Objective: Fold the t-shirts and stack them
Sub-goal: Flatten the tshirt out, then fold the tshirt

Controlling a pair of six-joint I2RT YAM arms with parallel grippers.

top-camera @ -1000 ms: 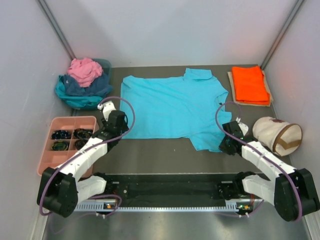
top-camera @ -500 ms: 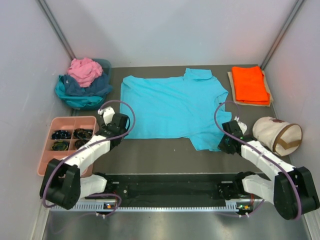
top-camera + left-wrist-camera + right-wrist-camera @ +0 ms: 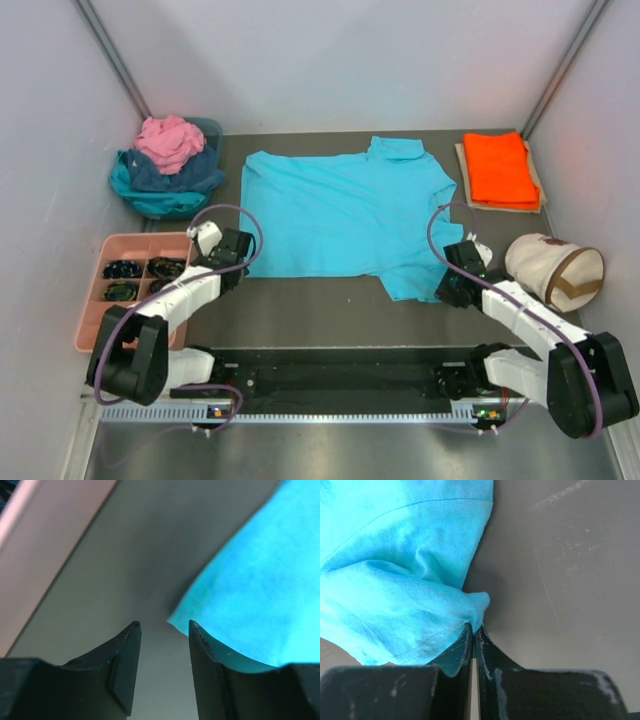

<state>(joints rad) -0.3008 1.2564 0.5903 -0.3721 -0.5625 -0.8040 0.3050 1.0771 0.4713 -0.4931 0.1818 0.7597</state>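
A bright turquoise t-shirt lies spread flat on the table's middle. My left gripper is open at the shirt's near left corner; in the left wrist view that corner sits just ahead of the gap between the fingers. My right gripper is shut on the shirt's near right corner, and the right wrist view shows the cloth bunched at the closed fingertips. A folded orange t-shirt lies at the back right. Pink, navy and teal shirts are piled at the back left.
A pink compartment tray with small dark items stands at the left, close to my left arm. A cream canvas bag with a brown strap lies at the right beside my right arm. The shirt pile sits in a teal basket.
My left gripper has moved down and slightly back toward the near side by the shirt's near left corner. My right gripper has stayed put, shut on the cloth.
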